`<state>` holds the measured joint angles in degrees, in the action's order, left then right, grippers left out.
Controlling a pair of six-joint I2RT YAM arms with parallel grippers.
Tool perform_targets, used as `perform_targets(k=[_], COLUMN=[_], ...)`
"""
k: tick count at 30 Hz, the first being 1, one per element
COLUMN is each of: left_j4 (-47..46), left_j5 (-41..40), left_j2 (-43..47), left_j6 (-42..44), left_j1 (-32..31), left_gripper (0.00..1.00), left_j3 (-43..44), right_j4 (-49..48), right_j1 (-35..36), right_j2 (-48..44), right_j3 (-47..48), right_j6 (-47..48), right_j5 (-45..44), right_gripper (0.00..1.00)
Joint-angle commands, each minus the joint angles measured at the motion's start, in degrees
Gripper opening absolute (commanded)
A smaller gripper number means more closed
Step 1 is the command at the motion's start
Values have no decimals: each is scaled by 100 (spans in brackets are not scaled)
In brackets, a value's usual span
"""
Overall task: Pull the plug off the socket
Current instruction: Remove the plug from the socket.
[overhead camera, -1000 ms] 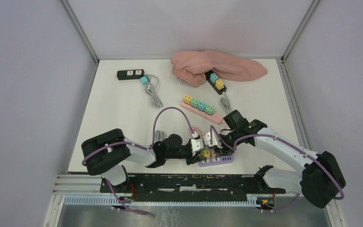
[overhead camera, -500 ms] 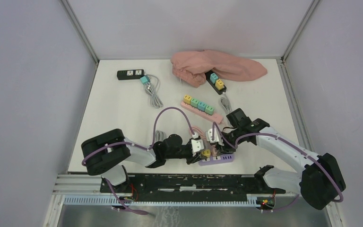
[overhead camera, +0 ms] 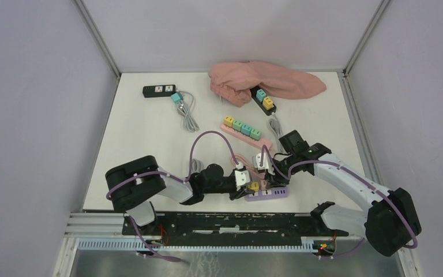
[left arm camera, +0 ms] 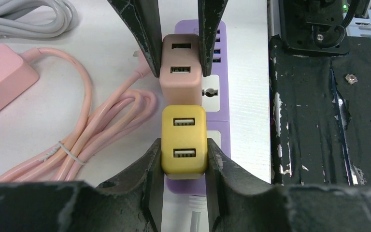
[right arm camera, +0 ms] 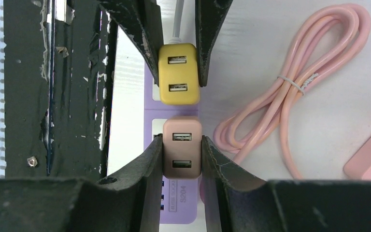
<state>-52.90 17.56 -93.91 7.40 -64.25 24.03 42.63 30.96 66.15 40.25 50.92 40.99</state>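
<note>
A purple power strip lies at the table's near edge. It also shows in the left wrist view and the right wrist view. A yellow plug and a pinkish-brown plug sit side by side on it. My left gripper is shut on the yellow plug. My right gripper is shut on the pinkish-brown plug, from the opposite end. In the top view that plug shows beside the right gripper. Whether either plug has lifted from its socket cannot be told.
A coiled pink cable lies just beyond the strip, leading to a pink strip with several plugs. Two black strips, a grey cable and a pink cloth lie farther back. A black rail borders the near edge.
Both grippers and the purple strip have shifted slightly to the right and away from the near edge. Both grips are unchanged.
</note>
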Motion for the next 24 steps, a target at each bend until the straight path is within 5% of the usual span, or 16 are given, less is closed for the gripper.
perform_targets(k=[1, 6, 13, 17, 22, 24], left_j4=[96, 147, 199, 249, 377, 423], left_j5=[-37, 149, 125, 90, 124, 82], left_j2=[-220, -367, -509, -504, -431, -378], left_j6=[218, 184, 124, 129, 194, 202], left_j1=[-8, -1, -5, -1, 0, 0], left_gripper=[3, 3, 3, 3, 3, 3], left_j3=[-4, 83, 188, 143, 130, 136], right_j4=[650, 984, -114, 475, 1440, 1435], right_j1=[-238, -34, -53, -690, -720, -719], right_j2=[-340, -375, -274, -500, -519, -449], right_j3=[402, 234, 438, 483, 395, 506], right_j6=[912, 1559, -282, 289, 1478, 1254], right_j5=[505, 1204, 930, 1138, 1414, 1541], right_gripper=[0, 0, 0, 0, 0, 0])
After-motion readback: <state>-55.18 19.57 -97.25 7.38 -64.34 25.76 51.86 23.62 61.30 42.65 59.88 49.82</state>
